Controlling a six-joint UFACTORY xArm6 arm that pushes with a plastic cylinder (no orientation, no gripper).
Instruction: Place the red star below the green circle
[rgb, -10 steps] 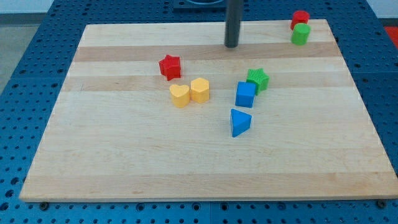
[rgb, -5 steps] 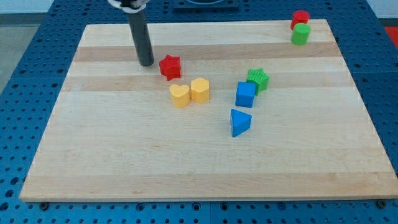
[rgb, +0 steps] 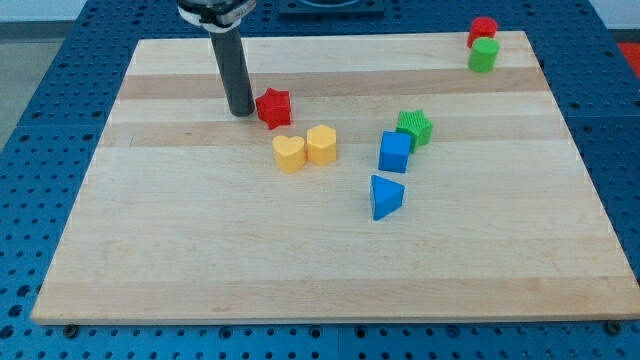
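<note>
The red star (rgb: 274, 107) lies on the wooden board (rgb: 320, 260), upper left of middle. My tip (rgb: 241, 111) stands just to the star's left, close to it or touching; I cannot tell which. The green circle (rgb: 484, 55) sits near the board's top right corner, right below a red round block (rgb: 483, 30). The star is far to the left of the green circle.
A yellow heart (rgb: 289, 153) and a yellow hexagon (rgb: 322, 144) lie just below the star. A green star (rgb: 415, 127), a blue cube (rgb: 395, 152) and a blue triangle (rgb: 385, 196) lie right of middle.
My tip swept from the board's top middle to the left, then came right beside the red star. No block has visibly moved.
</note>
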